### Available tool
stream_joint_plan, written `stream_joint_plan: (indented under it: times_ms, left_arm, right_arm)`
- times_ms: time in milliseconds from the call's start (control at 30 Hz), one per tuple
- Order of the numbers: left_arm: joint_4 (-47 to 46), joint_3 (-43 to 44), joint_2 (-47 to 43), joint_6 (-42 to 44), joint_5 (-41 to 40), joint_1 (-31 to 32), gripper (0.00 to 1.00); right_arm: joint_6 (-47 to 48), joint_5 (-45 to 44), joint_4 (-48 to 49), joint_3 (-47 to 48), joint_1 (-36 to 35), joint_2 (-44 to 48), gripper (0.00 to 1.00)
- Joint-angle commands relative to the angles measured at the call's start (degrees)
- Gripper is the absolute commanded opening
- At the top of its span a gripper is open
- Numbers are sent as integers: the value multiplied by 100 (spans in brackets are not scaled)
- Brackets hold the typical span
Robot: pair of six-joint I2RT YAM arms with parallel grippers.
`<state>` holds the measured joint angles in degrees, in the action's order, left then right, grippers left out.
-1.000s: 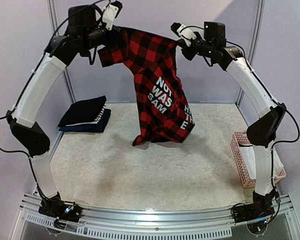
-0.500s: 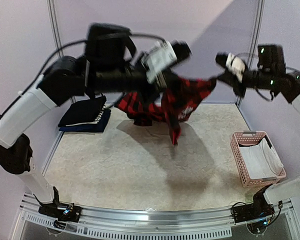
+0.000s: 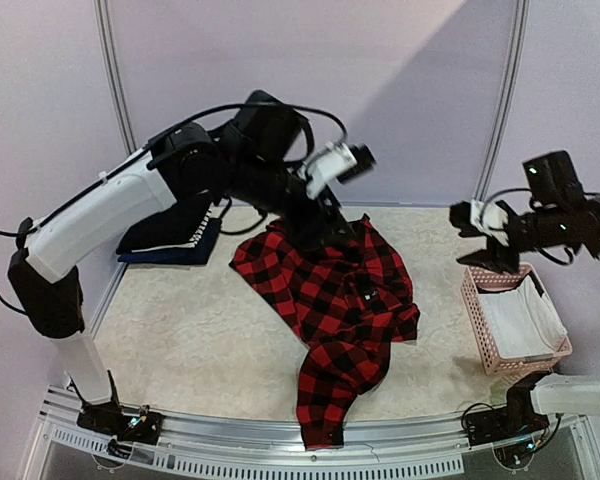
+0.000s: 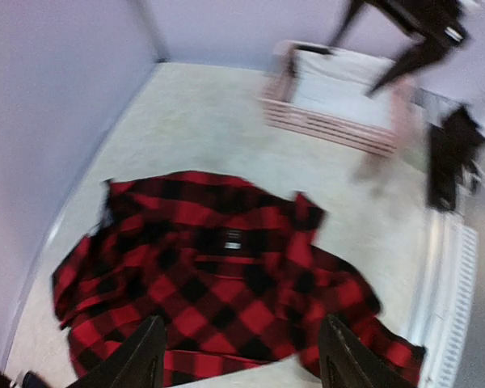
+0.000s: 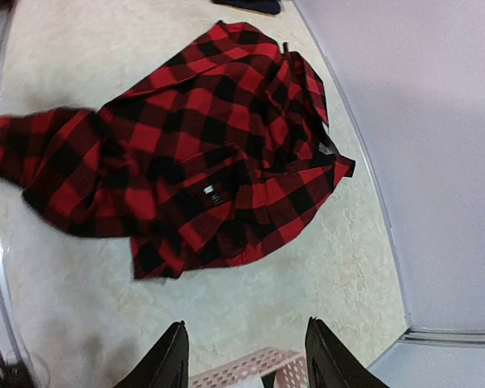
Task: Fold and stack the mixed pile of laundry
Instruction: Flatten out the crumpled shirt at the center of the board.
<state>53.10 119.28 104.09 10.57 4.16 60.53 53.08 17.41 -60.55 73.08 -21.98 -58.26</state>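
Shirt: the red-and-black plaid shirt (image 3: 330, 300) lies near the middle of the surface (image 3: 180, 330), partly spread and rumpled. Neither tool touches it.
Shirt layout: the body is bunched toward the far side. A small label (image 4: 233, 238) faces up near the middle. One sleeve (image 3: 325, 410) trails down to the near edge of the surface.
Folded stack: the dark folded clothes (image 3: 170, 232) sit at the far left corner, well apart from the shirt.
White garment: a white garment (image 3: 525, 315) lies inside the pink basket (image 3: 477, 310) at the right edge.
Left tool: the left tool (image 4: 241, 339) hangs above the shirt's far side, its fingers apart with nothing between them.
Right tool: the right tool (image 5: 244, 327) is raised near the basket, well clear of the shirt, its fingers apart and empty.
Step in hand: we judge that the shirt is being laid out flat ahead of folding. No fold is made yet.
Next move: we expect each tool to come down on an outer edge of the shirt. The trailing sleeve needs drawing back from the near edge, and the bunched cloth needs pulling into a single layer.
Caution: we advise pinching one layer only, since a double pinch would drag the body into a new crease.
Remaining: the shirt is not yet folded or stacked, and the white garment is not yet out of the basket.
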Motion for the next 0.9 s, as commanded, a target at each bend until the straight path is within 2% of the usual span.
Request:
stream_joint_plan:
  times_ms: [0, 100, 167, 233, 300, 467, 567, 733, 867]
  left_arm:
    - [-501, 127, 542, -1358, -1160, -1368, 67]
    - [-508, -25, 901, -2152, -1185, -2177, 67]
    - [-881, -517, 975, -2639, -823, -2719, 67]
    - [-1371, -1016, 1023, -2888, -504, -3034, 69]
    - [-1537, -1101, 1295, -3003, -136, -3223, 70]
    - [-1204, -625, 2221, -3123, 202, -3130, 70]
    - [-1018, -505, 2544, -3240, -73, -2971, 68]
    - [-1090, -770, 2699, -3611, -392, -2898, 56]
    - [-1317, -952, 2751, -3722, -196, -2889, 44]
  right_arm:
    - [-1877, -66, 1395, 318, 141, -1952, 50]
    - [-2442, -22, 1929, 698, 120, -2819, 54]
    - [-2819, -4, 2161, 967, 76, -3498, 57]
    - [-2982, 62, 2272, 1200, 0, -4028, 61]
    - [-3019, 69, 2218, 1455, -86, -4494, 64]
    - [-3110, 111, 1959, 1851, -212, -5569, 65]
    - [-3135, 46, 1997, 1808, -261, -5761, 65]
    - [-3181, 114, 1969, 1791, -274, -5821, 65]
    - [-3174, 192, 1949, 1739, -276, -5800, 65]
